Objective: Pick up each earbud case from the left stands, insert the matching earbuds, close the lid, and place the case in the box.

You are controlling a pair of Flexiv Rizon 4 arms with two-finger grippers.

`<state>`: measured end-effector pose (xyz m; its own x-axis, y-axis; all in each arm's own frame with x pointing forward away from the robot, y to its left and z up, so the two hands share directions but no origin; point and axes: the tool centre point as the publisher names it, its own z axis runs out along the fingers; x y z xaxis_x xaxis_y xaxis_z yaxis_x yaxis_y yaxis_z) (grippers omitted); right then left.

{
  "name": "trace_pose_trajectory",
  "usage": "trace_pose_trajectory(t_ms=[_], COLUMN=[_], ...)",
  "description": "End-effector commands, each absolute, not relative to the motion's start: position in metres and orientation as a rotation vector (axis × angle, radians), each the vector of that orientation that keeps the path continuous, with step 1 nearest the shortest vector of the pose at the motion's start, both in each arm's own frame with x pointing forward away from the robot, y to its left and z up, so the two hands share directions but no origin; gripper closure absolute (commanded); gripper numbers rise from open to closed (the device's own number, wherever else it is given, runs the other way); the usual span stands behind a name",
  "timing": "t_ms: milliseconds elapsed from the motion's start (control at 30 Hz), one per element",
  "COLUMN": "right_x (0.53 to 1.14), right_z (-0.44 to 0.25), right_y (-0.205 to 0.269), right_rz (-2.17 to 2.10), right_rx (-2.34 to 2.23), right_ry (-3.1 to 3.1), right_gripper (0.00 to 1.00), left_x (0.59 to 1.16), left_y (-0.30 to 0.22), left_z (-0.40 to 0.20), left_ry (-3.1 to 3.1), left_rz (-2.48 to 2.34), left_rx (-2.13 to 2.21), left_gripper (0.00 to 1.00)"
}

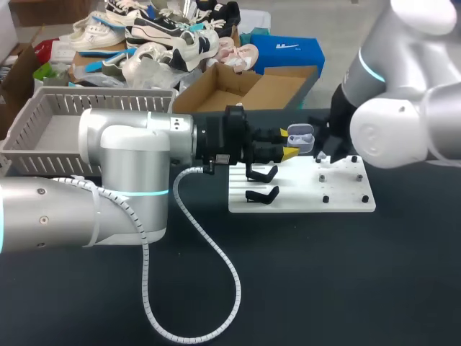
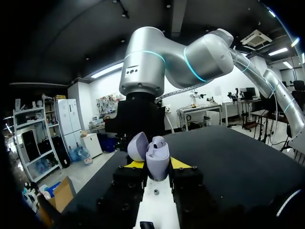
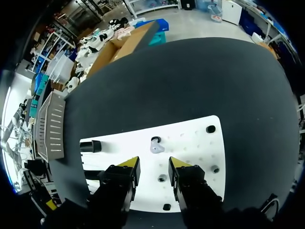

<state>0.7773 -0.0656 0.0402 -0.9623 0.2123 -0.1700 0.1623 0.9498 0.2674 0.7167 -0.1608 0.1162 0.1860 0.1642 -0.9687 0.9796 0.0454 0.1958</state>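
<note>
Left claw (image 2: 157, 164) pinches a lavender earbud case (image 1: 300, 137) from two sides between its yellow tips, holding it upright above the far edge of a white board (image 1: 302, 200). The case's lid (image 2: 137, 146) stands swung open, and an earbud (image 2: 160, 141) pokes from the top of the body. Just to the right of the case, the right arm (image 1: 403, 108) comes down from the right. Its claw (image 3: 152, 167) hangs spread above the board's right part. A lavender earbud (image 3: 156, 147) rests on the board just ahead of those spread fingers, among small black pegs (image 3: 210, 129). On the board's left part stand two black stands (image 1: 263, 174), one nearer than the other, close under the left claw in the head view. The board lies on a black desk (image 1: 346, 288). The left arm (image 1: 122, 166) reaches in low from the left, and its white coiled cable (image 1: 216, 288) loops down onto the desk. A grey crate (image 1: 43, 119) sits at the desk's far left, well apart from the board.
</note>
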Motion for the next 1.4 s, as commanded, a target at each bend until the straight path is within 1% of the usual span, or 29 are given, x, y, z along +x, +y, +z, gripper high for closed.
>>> trace_pose_trajectory(t_ms=[33, 867, 1400], right_x=[0.781, 0.791, 0.795], right_z=[0.038, 0.026, 0.024], right_y=[-0.064, -0.063, -0.062], right_rz=[0.373, 0.381, 0.387], right_rx=[0.280, 0.281, 0.277], right_ry=[2.916, 2.943, 2.954], right_gripper=[0.64, 0.65, 0.72], left_x=[0.715, 0.715, 0.715], left_y=[-0.161, -0.161, -0.161], left_z=[0.116, 0.116, 0.116], left_ry=[1.208, 1.208, 1.208], left_rz=[-0.935, -0.935, -0.935], left_rx=[1.358, 1.358, 1.358], left_gripper=[1.00, 1.00, 1.00])
